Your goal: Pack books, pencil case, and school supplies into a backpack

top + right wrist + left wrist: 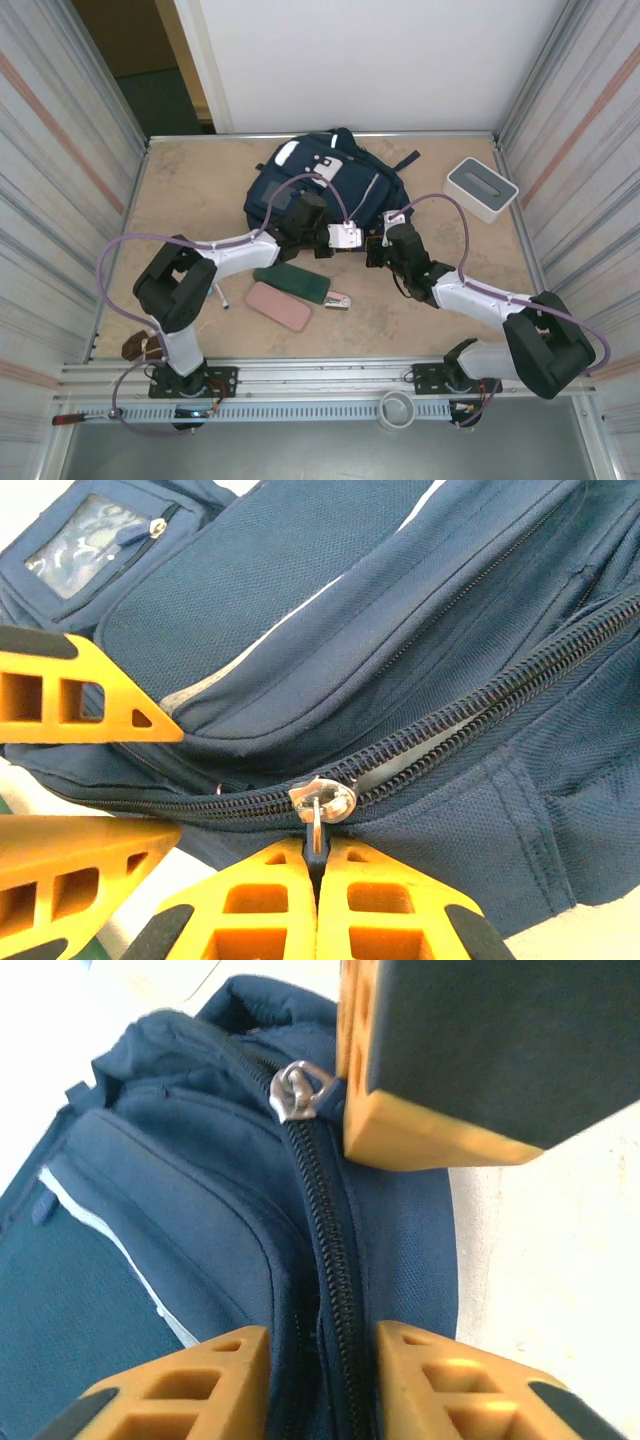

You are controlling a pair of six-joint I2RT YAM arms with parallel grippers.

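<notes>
Backpack [325,185]: one, navy woven fabric, lying flat at the middle far part of the table [200,190], its near edge under both grippers. One metal zip pull [318,825] hangs from a black coil zip [480,705], which gapes slightly beside the slider. Right gripper [318,858]: orange ribbed fingers closed flat on that pull. Left gripper [322,1338]: fingers stand partly apart astride the zip seam; whether they pinch the fabric cannot be told. On the near side lie one dark green case [292,283] and one pink case [279,306], rounded oblongs next to each other. One pink-and-silver stapler [338,300] lies at the green case's end. One slim pen [221,296] is partly hidden by the left arm and hard to make out. One white box [482,188] with a grey top sits at the far right.
</notes>
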